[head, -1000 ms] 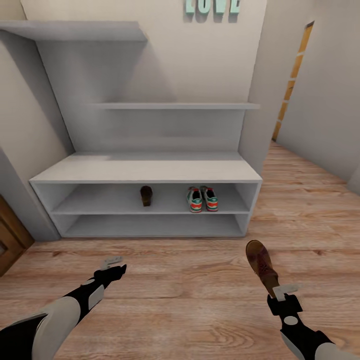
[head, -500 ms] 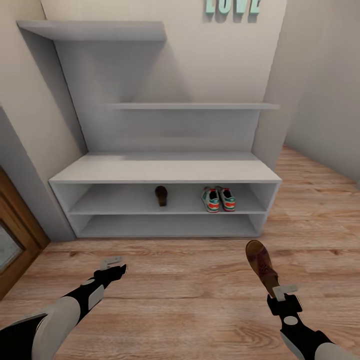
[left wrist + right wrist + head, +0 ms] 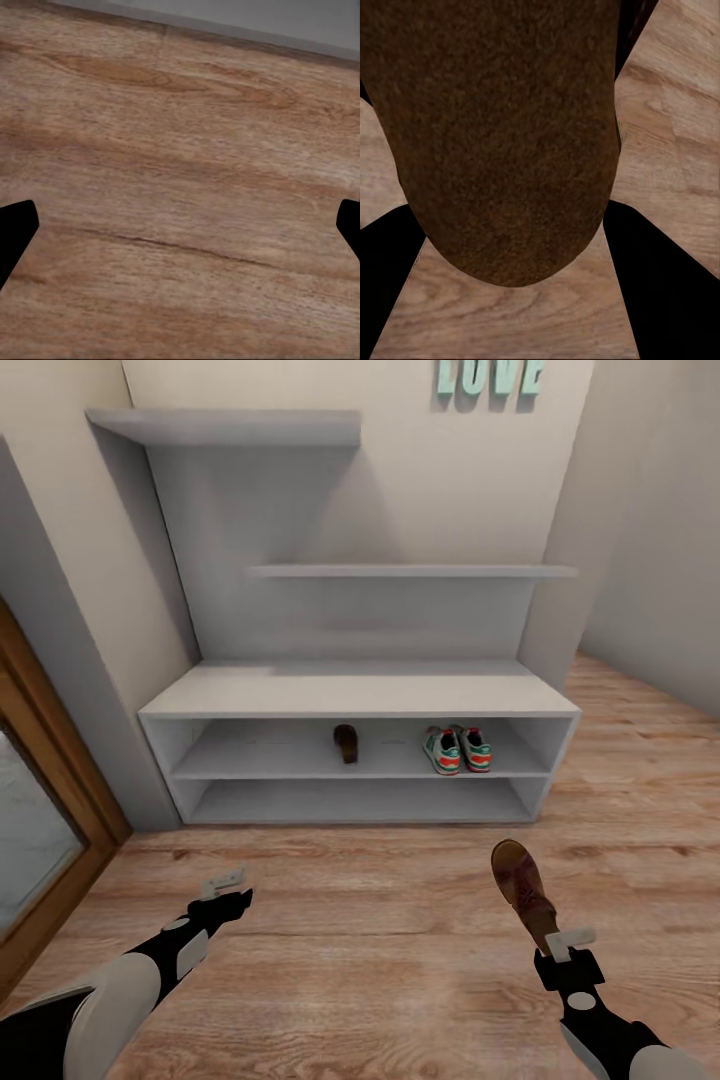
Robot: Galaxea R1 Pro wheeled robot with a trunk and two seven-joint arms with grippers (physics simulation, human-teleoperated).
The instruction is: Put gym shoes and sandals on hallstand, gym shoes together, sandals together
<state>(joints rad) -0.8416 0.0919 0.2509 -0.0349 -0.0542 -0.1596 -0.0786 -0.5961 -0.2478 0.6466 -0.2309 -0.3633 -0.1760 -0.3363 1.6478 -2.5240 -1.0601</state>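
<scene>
While right fingers [image 3: 548, 938] grip sandal [image 3: 521, 890], toe toward hallstand [image 3: 360, 700]; left fingers [image 3: 222, 884] spread, empty

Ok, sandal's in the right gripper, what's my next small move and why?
Probably roll closer to the rack: it looks beyond reach. The right gripper holds a sandal, whose mate lies on the upper shelf, left of the gym shoes. Aim beside the mate.

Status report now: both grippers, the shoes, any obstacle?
Left gripper open. Right gripper shut on sandal. Other sandal, gym shoes on hallstand shelf. No obstacle seen.
</scene>
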